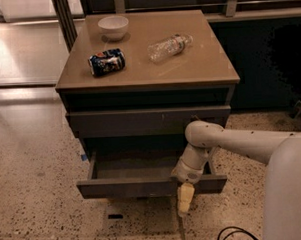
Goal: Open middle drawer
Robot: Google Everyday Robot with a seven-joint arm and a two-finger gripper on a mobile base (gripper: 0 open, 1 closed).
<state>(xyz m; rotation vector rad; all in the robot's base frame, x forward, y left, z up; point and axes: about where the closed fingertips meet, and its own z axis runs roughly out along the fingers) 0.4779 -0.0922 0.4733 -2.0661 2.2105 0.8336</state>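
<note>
As the cabinet [224, 96] is seen from the front and somewhat above, its parts read from left to right:

Floor [34, 197]: pale speckled stone, with a glossy lit stretch at the upper left.
Blue scrap [83, 157]: a small blue bit at the cabinet's left edge, level with the open drawer; what it is cannot be told.
Can [106, 62]: lying on its side on the left part of the brown surface [198, 70], blue with white print.
Bowl [113, 27]: white, upright, at the back left of the surface, behind the can and apart from it.
Upper front [140, 121]: a flat dark front closed flush under the top.
Middle drawer [133, 187]: below that front, standing well out from the cabinet toward the camera, with a smooth grey tray showing inside and a plain, handleless front.
Bottle [170, 46]: clear plastic, lying on its side right of centre on the surface, neck pointing to the back right.
Claw [185, 200]: at the drawer's front, right of its middle, its yellowish tip hanging down past the lower rim; whether it is clenched or released cannot be told.
Arm [241, 142]: pale, reaching in from the right, bent at a rounded joint above the drawer's right end.
Cable [235, 233]: a dark loop on the floor at the lower right.
Robot body [289, 196]: a pale rounded bulk filling the lower right corner.
</note>
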